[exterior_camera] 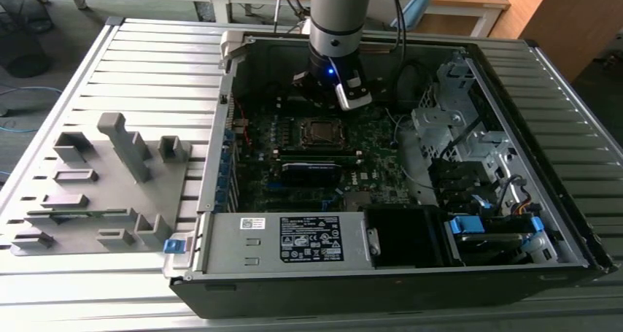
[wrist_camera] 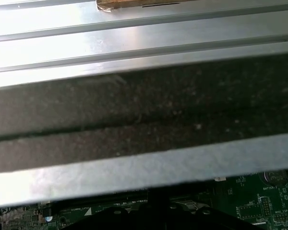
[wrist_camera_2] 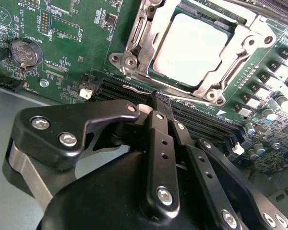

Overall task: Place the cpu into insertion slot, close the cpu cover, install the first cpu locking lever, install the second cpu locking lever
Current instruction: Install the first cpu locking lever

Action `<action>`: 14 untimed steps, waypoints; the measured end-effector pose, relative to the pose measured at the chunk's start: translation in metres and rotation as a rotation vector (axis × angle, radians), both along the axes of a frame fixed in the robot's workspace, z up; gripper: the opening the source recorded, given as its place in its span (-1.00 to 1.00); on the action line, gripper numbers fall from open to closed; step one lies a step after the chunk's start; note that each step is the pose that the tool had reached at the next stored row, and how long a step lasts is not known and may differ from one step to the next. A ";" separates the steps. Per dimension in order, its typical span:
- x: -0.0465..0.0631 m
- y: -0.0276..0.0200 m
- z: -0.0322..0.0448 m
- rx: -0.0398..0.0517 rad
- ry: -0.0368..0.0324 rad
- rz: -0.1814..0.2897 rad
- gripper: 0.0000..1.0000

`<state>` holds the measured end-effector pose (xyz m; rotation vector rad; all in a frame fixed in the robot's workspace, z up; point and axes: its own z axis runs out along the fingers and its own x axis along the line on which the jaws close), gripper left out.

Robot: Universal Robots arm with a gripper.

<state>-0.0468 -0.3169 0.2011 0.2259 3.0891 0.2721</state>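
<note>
The cpu (wrist_camera_2: pixel 194 45) lies flat in the insertion slot (exterior_camera: pixel 316 131), its silver-grey top showing. The cpu cover (wrist_camera_2: pixel 233 52), a silvery frame, lies down over the chip's edges. A thin metal locking lever (wrist_camera_2: pixel 134 89) runs along the socket's edge nearest my gripper. In the second wrist view my gripper (wrist_camera_2: pixel 156 101) is shut, its black fingers pressed together with nothing visible between them, and their tips are right at that socket edge. In the exterior view the gripper (exterior_camera: pixel 329 102) hangs inside the open computer case, just beyond the socket.
Long black memory slots (wrist_camera_2: pixel 117 86) and a coin battery (wrist_camera_2: pixel 23 52) flank the socket. A black module (exterior_camera: pixel 311 173), the power supply (exterior_camera: pixel 282 237) and a metal drive cage (exterior_camera: pixel 448 120) crowd the case. A grey parts fixture (exterior_camera: pixel 98 179) sits on the slatted table at the exterior view's left.
</note>
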 end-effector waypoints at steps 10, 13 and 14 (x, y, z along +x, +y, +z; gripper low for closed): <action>0.000 -0.0010 -0.0029 0.0001 -0.0001 0.000 -0.80; 0.000 -0.0018 -0.0036 0.0001 -0.0002 0.000 -0.80; 0.000 -0.0020 -0.0038 0.0001 -0.0002 0.000 -0.80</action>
